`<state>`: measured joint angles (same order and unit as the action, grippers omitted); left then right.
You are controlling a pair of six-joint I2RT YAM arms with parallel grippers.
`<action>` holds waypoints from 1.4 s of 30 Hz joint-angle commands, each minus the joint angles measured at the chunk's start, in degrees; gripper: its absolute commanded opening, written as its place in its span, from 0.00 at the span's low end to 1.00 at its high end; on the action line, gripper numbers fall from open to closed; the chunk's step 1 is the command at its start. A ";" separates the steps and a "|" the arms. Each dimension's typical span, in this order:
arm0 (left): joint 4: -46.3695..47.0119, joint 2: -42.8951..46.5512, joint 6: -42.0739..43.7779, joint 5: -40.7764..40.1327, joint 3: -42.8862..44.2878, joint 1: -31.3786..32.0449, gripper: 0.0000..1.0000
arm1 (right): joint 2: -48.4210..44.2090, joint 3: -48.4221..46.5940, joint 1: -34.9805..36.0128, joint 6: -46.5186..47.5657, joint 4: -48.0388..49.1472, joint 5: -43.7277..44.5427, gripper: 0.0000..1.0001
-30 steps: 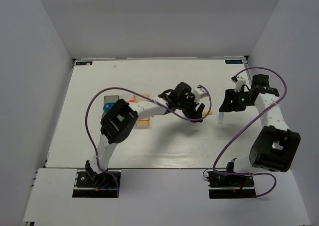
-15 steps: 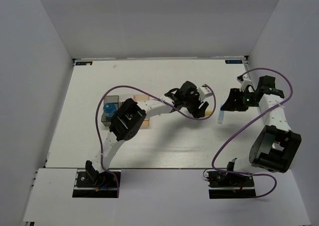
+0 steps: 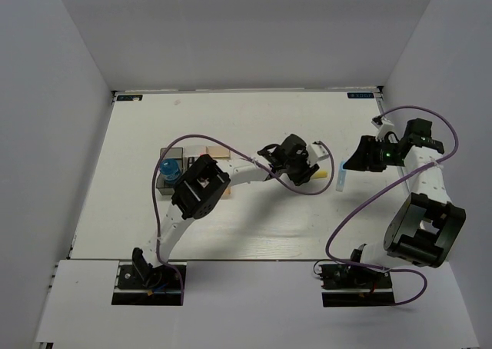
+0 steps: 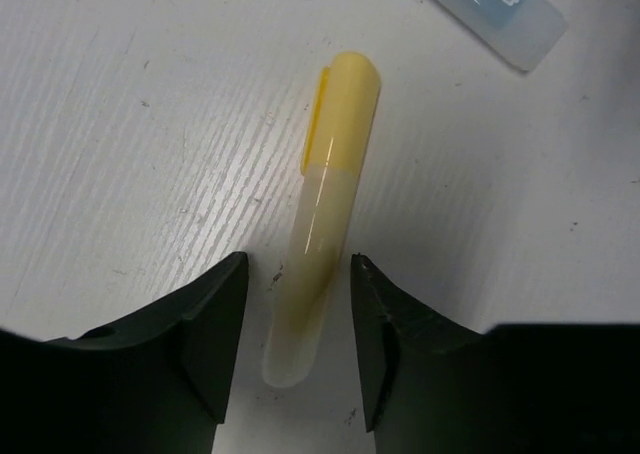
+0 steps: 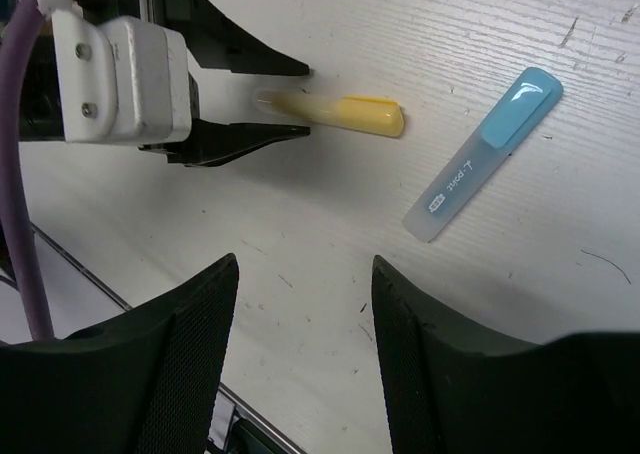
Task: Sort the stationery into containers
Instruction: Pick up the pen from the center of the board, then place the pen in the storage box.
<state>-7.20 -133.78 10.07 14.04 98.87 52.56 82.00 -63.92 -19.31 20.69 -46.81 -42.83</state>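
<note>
Lying between the parted left jaws, the pale yellow stick (image 4: 322, 219) shows a brighter clipped cap.

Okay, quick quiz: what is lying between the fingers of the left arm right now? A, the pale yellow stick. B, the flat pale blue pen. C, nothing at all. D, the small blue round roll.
A: the left wrist view shows the pale yellow stick lying flat between the open left fingers, one finger on each side of it.
</note>
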 commanded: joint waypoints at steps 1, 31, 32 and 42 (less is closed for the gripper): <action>-2.12 0.80 2.77 -4.81 -2.28 1.76 0.54 | -0.79 -0.33 -0.99 0.67 -1.18 -2.52 0.59; -4.91 47.99 -22.70 -40.75 -36.72 -10.45 0.00 | -0.88 -0.94 -1.26 -4.34 -1.44 -3.84 0.00; -5.88 48.43 -23.68 -41.46 -37.08 -11.24 0.00 | -0.18 -1.81 -1.08 -4.34 -1.97 -3.93 0.00; -10.81 45.19 -31.33 -40.41 -37.52 -14.67 0.00 | 0.44 -2.26 -0.11 -2.85 -3.29 -3.31 0.19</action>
<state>-16.29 -88.62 -17.87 -25.21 61.32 38.59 82.65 -64.42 -19.62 17.37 -49.54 -45.56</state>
